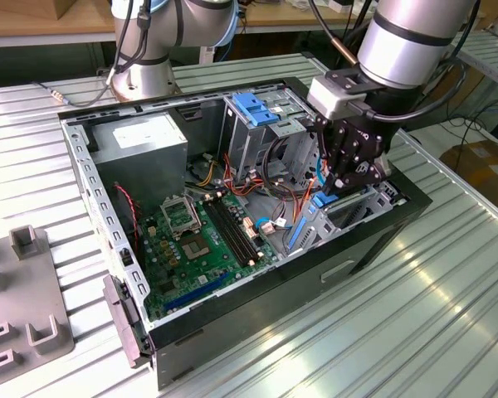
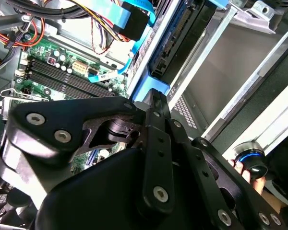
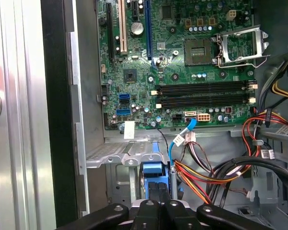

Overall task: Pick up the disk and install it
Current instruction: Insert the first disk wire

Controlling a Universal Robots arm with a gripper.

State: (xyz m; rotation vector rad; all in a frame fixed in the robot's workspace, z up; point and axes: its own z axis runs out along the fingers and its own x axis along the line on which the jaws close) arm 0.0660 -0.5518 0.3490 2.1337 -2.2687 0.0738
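The disk (image 1: pixel 310 222) stands on edge in the metal bay at the case's front corner, on the exterior view's right, with its blue rails showing. In the second wrist view the disk (image 2: pixel 178 40) shows a black body beside a blue rail. My gripper (image 1: pixel 339 187) hangs straight above it. In both wrist views the black fingers (image 3: pixel 152 194) lie together with no gap, and their tips (image 2: pixel 156 96) meet the blue end of the disk (image 3: pixel 152 170). I cannot tell whether they pinch it or just rest on it.
The open computer case (image 1: pixel 373 249) holds a green motherboard (image 1: pixel 203 236), a grey power-supply box (image 1: pixel 141 145), a drive cage with a blue latch (image 1: pixel 253 108) and loose cables (image 3: pixel 216 170). A grey fixture (image 1: pixel 29 307) lies on the exterior view's left. A person's fingers (image 2: pixel 247 173) touch a round knob.
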